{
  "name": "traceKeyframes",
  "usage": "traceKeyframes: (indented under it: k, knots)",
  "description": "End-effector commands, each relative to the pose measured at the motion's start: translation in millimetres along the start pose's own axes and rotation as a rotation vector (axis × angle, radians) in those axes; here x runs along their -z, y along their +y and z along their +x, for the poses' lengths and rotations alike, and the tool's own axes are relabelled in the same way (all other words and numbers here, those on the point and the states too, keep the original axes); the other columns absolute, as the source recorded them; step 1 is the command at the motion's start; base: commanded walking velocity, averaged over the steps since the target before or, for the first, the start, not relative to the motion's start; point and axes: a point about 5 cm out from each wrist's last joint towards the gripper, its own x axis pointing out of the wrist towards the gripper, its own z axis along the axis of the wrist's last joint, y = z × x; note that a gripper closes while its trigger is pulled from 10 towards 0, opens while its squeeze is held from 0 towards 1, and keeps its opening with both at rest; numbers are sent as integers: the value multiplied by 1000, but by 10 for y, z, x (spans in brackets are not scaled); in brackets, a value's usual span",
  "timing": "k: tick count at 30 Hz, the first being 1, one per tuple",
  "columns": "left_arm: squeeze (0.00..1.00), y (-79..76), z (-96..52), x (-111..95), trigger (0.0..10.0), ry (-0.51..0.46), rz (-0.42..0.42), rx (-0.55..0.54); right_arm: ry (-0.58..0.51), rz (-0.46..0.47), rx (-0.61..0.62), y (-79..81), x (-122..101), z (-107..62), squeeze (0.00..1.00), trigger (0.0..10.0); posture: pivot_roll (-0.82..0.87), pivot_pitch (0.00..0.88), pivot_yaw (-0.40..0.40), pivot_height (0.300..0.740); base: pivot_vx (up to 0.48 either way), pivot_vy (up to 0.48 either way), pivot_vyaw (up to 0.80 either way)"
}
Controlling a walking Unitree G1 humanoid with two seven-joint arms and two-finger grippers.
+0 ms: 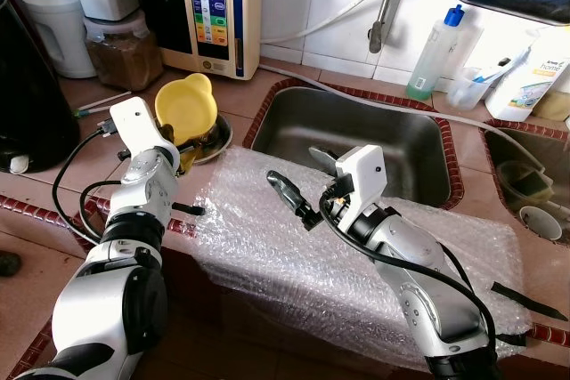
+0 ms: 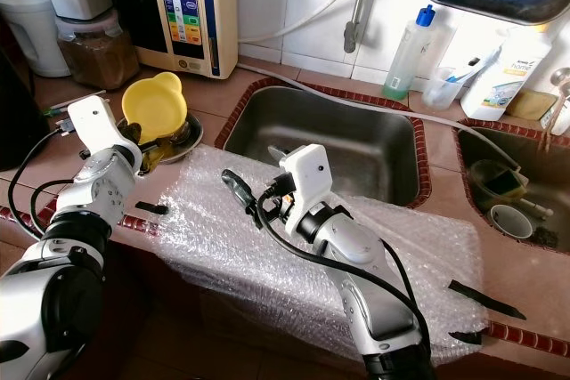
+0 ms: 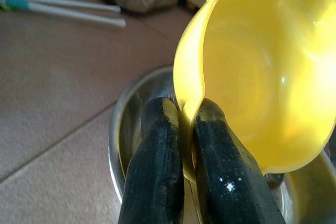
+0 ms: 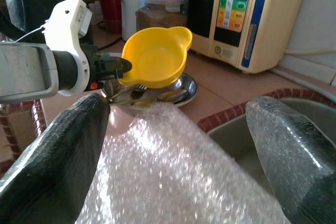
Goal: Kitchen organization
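Note:
A yellow plastic bowl (image 1: 185,106) with small handle ears is tipped on its side, just above a shallow steel dish (image 1: 220,141) on the tiled counter. My left gripper (image 3: 186,111) is shut on the bowl's rim (image 3: 262,77); in the right wrist view the bowl (image 4: 155,59) hangs over the dish (image 4: 186,90), which holds cutlery. My right gripper (image 1: 301,173) stands open and empty above a sheet of bubble wrap (image 1: 267,246), beside the sink's near left corner.
A steel sink (image 1: 356,135) lies behind the bubble wrap, and a second basin (image 1: 525,162) with cups sits at the right. A water purifier (image 1: 214,11), a jar (image 1: 125,55) and containers line the back wall. Soap bottles (image 1: 436,51) stand behind the sink.

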Motion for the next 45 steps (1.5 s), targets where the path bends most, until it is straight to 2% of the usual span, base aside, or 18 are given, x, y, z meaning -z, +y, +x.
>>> traceKeyframes:
  k: [1,5,7,9,13,17,19,22,27,35,41,44,45]
  knots:
    - [0,-35,-4,-77,0,-46,-10,17,3,-8,18,-49,4,-7,0,10000,19,0,-72,740,0,0,0]
    - [0,-101,-28,-150,0,-130,-16,51,-8,-14,49,-109,-7,12,0,10000,21,0,-74,740,0,0,0]
    - [0,-148,-43,-177,0,-163,15,76,-19,-10,65,-136,-23,17,0,10000,21,0,-75,740,0,0,0]
    - [0,-262,-79,-219,0,-217,34,127,-28,-2,87,-168,-36,27,0,10000,22,0,-76,740,0,0,0]
    - [0,-489,-157,-213,0,-261,83,230,-47,6,115,-205,-62,37,0,10000,23,0,-78,740,0,0,0]
    - [0,-686,-247,-168,0,-290,114,327,-73,32,154,-252,-102,59,0,10000,21,0,-77,740,0,0,0]
    - [0,-844,-326,-103,0,-296,127,400,-103,79,193,-302,-156,85,0,10000,21,0,-77,740,0,0,0]
    - [0,-911,-363,-71,0,-293,121,428,-115,91,210,-329,-180,96,0,10000,20,0,-77,740,0,0,0]
    - [0,-1122,-541,27,0,-303,115,534,-148,123,305,-464,-233,114,0,10000,19,0,-77,740,0,0,0]
    - [0,-1339,-767,167,0,-300,124,672,-141,161,386,-610,-213,141,0,10000,20,0,-81,740,0,0,0]
    - [0,-1412,-888,241,0,-282,128,729,-143,173,413,-668,-207,178,0,10000,19,0,-82,740,0,0,0]
    - [0,-1419,-899,248,0,-281,130,731,-141,170,422,-684,-204,184,0,10000,18,0,-82,740,0,0,0]
    - [0,-1420,-902,249,0,-280,130,732,-140,171,432,-694,-198,182,0,8431,19,0,-84,740,0,0,0]
